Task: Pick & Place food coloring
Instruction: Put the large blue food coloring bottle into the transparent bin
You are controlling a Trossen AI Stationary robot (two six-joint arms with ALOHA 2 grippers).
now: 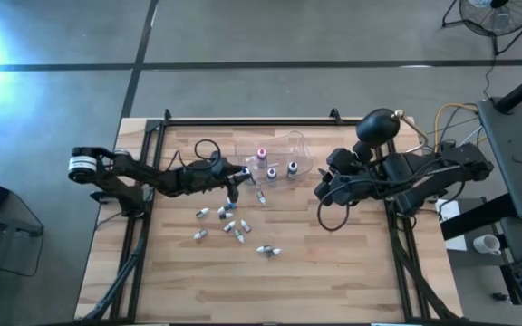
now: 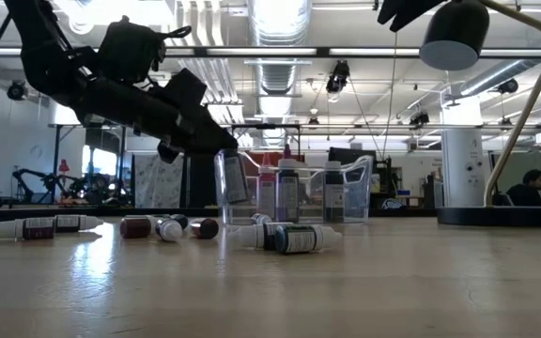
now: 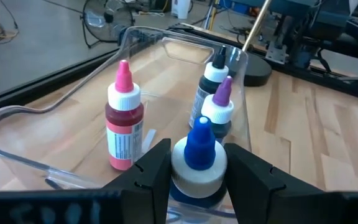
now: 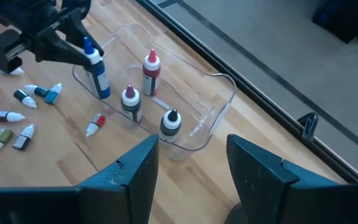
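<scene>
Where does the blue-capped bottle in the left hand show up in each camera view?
High view: blue-capped bottle, at the clear tub's left edge.
Low view, at the tub's left wall.
Left wrist view, between the fingers.
Right wrist view, at the tub's left end.
Shared landmark: the tub.

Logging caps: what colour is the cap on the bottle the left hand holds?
Blue cap, clearest in the left wrist view.

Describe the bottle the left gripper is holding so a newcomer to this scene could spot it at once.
Find the clear plastic tub near the table's far edge. At its open side, the left gripper holds one food coloring bottle upright. It is the only blue-capped one; the three already standing inside the tub have pink, purple and black caps.
</scene>
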